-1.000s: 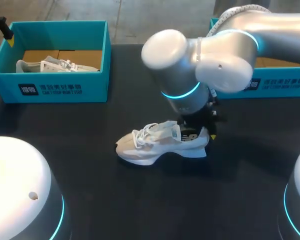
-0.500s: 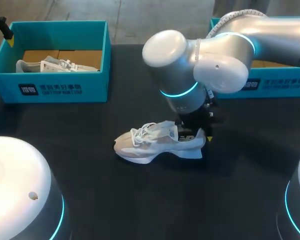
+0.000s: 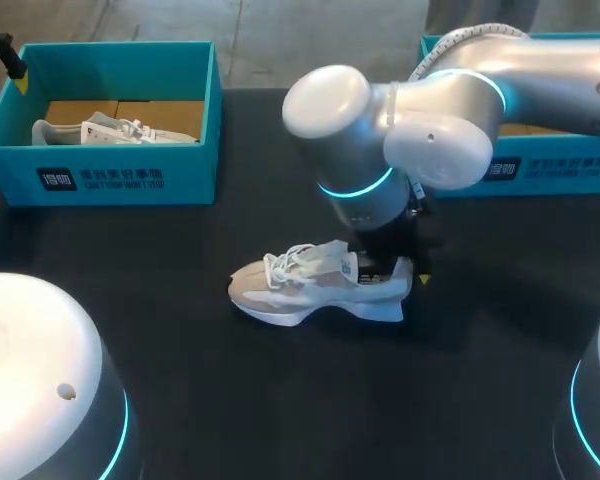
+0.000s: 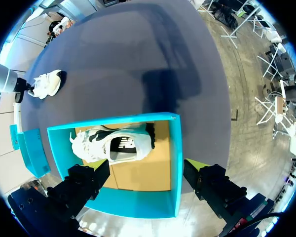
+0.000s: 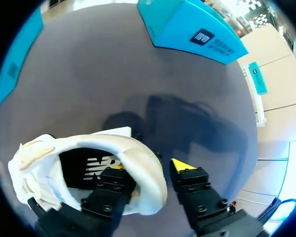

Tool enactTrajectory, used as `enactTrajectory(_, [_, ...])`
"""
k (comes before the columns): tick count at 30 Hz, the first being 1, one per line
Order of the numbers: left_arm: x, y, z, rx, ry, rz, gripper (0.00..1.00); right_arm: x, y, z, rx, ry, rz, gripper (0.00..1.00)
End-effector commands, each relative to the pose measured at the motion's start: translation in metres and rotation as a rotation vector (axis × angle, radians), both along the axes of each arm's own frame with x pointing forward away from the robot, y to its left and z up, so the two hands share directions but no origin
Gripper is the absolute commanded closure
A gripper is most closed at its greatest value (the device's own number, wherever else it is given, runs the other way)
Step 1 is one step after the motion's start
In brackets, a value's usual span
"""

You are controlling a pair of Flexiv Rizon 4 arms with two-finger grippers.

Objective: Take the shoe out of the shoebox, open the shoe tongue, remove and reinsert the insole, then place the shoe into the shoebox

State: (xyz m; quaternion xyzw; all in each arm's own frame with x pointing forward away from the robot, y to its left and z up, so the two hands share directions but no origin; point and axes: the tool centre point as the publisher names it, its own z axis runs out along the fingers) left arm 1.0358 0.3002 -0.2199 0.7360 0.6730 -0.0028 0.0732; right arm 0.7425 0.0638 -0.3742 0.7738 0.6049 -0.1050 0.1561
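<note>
At the lower left of the head view, a white rounded part of the left arm (image 3: 40, 370) fills the corner. Above it, in the upper left, a teal left box (image 3: 130, 175) stands open on the dark table (image 3: 180, 400), with a spare shoe (image 3: 115, 130) lying on its brown floor.

In the left wrist view, the left gripper (image 4: 143, 170) hangs over this box with its fingers set wide and nothing between them. The box wall (image 4: 175, 163) and the spare shoe (image 4: 113, 145) lie ahead of it. Far off across the table, the other shoe (image 4: 47, 84) shows small, with the right arm (image 4: 5, 79) at it.

At the centre of the head view, the white and beige shoe (image 3: 300, 290) is out on the table. It is well apart from both boxes, with its toe toward the left of the frame and its heel toward the right. The right gripper (image 3: 395, 262) sits at the heel, under the big silver right arm (image 3: 430, 130) that comes in from the upper right.

In the right wrist view, the right gripper (image 5: 149, 167) is letting go of the heel of the shoe (image 5: 89, 168). One finger is inside the opening and the other outside, with the heel wall loose between them. The dark insole shows inside the shoe beside the inner finger.

At the upper right of the head view, the teal right box (image 3: 555, 165) stands partly hidden behind the arm.
</note>
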Motion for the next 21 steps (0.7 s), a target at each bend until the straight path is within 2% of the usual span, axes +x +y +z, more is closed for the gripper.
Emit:
enactTrajectory(1, [0.0,0.0,0.0,0.002,0.0,-0.001,0.0,-0.007,0.007,0.01,0.012,-0.033,-0.054,0.0])
enactTrajectory(6, [0.0,0.0,0.0,0.002,0.0,-0.001,0.0,-0.008,0.015,0.029,0.091,-0.046,-0.044,0.0])
enactTrajectory(14, [0.0,0.0,0.0,0.002,0.0,-0.001,0.0,0.001,0.023,0.058,0.136,-0.102,0.009,0.0])
enactTrajectory(16, [0.0,0.0,0.0,0.002,0.0,-0.001,0.0,0.003,0.028,0.064,0.18,-0.1,0.069,0.0])
enactTrajectory(17, [0.0,0.0,0.0,0.002,0.0,-0.001,0.0,0.003,0.03,0.067,0.178,-0.11,0.053,0.0])
enactTrajectory(21, [0.0,0.0,0.0,0.002,0.0,-0.001,0.0,0.006,0.041,0.077,0.31,-0.125,0.188,0.0])
